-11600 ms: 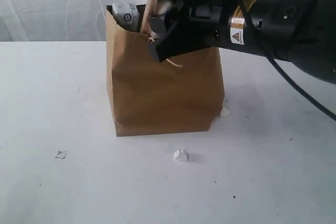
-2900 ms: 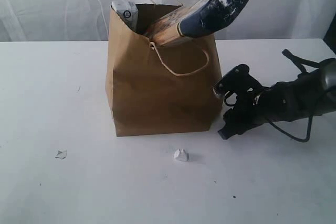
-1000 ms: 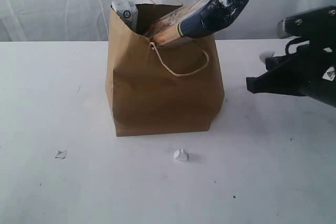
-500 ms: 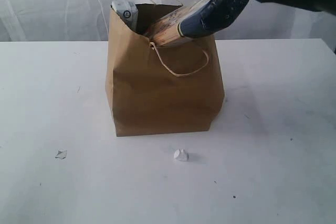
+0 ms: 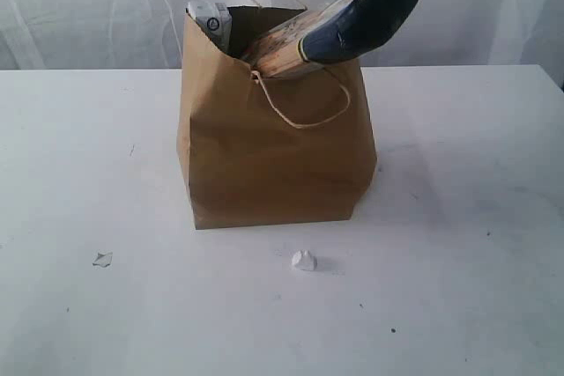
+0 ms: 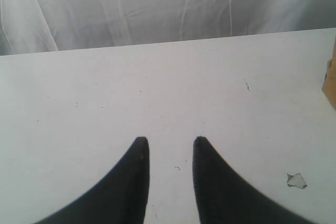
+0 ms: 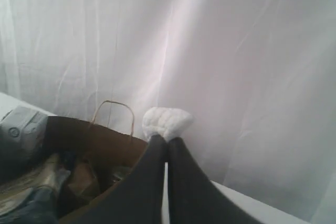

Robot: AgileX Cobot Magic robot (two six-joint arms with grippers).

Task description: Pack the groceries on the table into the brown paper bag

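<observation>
White table [image 5: 458, 217] bears the upright brown paper bag [image 5: 273, 165], long navy-tan packet [image 5: 352, 19] jutting from its mouth; left gripper [image 6: 170, 142] stands partly open, empty; right gripper [image 7: 167, 140], jaws together, pinches a white wad [image 7: 165, 121].

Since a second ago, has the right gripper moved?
Yes. The right gripper rose from beside the brown paper bag, past the tip of the packet, out of the exterior view's top; it pinches a white lump by the bag's mouth.

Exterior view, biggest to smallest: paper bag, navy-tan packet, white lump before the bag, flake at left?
1. paper bag
2. navy-tan packet, its visible part
3. white lump and flake: about alike, unranked
</observation>
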